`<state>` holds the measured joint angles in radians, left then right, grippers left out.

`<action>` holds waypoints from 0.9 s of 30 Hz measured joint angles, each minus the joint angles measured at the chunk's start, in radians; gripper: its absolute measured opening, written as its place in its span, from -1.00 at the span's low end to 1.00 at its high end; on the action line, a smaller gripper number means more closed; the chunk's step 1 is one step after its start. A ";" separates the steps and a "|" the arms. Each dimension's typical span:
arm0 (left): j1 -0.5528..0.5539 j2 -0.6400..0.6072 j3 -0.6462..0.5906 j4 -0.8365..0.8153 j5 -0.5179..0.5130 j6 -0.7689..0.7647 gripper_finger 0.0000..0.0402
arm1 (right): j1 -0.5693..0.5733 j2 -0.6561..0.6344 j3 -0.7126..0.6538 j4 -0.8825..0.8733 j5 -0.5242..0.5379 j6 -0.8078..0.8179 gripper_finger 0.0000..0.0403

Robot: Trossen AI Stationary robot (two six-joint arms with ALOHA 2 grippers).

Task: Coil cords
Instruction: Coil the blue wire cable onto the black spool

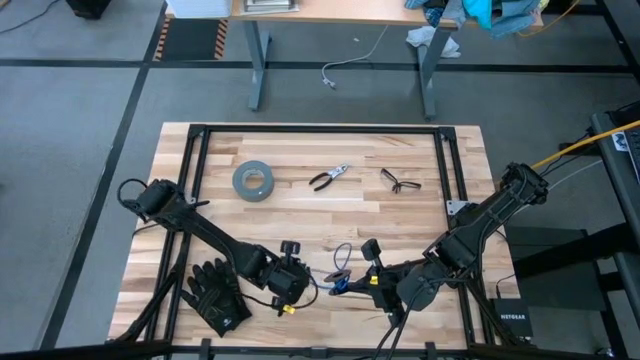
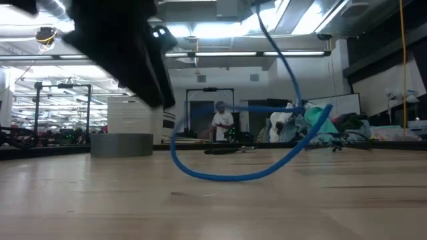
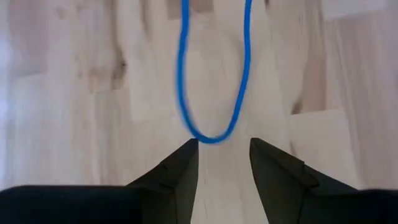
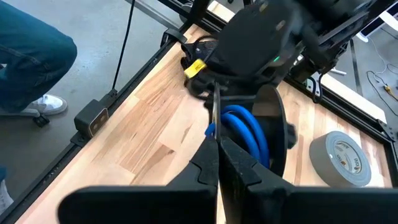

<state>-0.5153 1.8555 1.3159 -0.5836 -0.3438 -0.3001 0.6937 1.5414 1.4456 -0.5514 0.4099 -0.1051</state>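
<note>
**Q:** Between the two tools, near the front edge of the worktop (image 1: 300,190), what matters for the coming move?

**A:** Start at the left tool (image 3: 222,163). Its two dark fingers are spread, with nothing between them. Just beyond their tips hangs the rounded end of a bright blue loop of the cords (image 3: 213,134). The loop's long axis runs straight away from that tool, in line with the gap between its fingers.

**Q:** And the right tool?

**A:** The right tool (image 4: 217,163) has its fingers pressed together on the thin edge of a dark round disc of the cords' spool. Stacked blue turns sit just past its tips, against the dark body of the other arm. Seen from above, the two tools face each other, with the small blue-and-black bundle between them.

**Q:** Which arm is nearer the free loop?

**A:** The left one, by my judgement. The loop end is just beside its open tips, so a short advance along the loop's axis would bring the cord between the fingers.

**Q:** Anything else nearby?

**A:** Black gloves (image 1: 218,292) lie beside the left arm. A grey duct tape roll (image 1: 254,180), pliers (image 1: 329,178) and safety glasses (image 1: 400,181) lie well apart, farther back.
</note>
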 joint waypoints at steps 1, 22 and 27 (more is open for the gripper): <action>-0.004 -0.014 0.000 -0.008 -0.001 -0.015 -0.31 | 0.000 0.000 0.000 0.000 0.000 0.000 -1.00; -0.064 -0.074 -0.029 0.536 -0.451 0.336 -0.16 | 0.000 0.000 0.000 0.030 -0.007 0.003 -1.00; -0.018 -0.073 -0.163 0.846 -0.413 0.364 -0.05 | 0.016 -0.007 0.000 0.025 -0.007 0.004 -1.00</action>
<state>-0.5332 1.7826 1.1529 0.2623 -0.7565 0.0637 0.7102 1.5342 1.4456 -0.5265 0.4030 -0.1015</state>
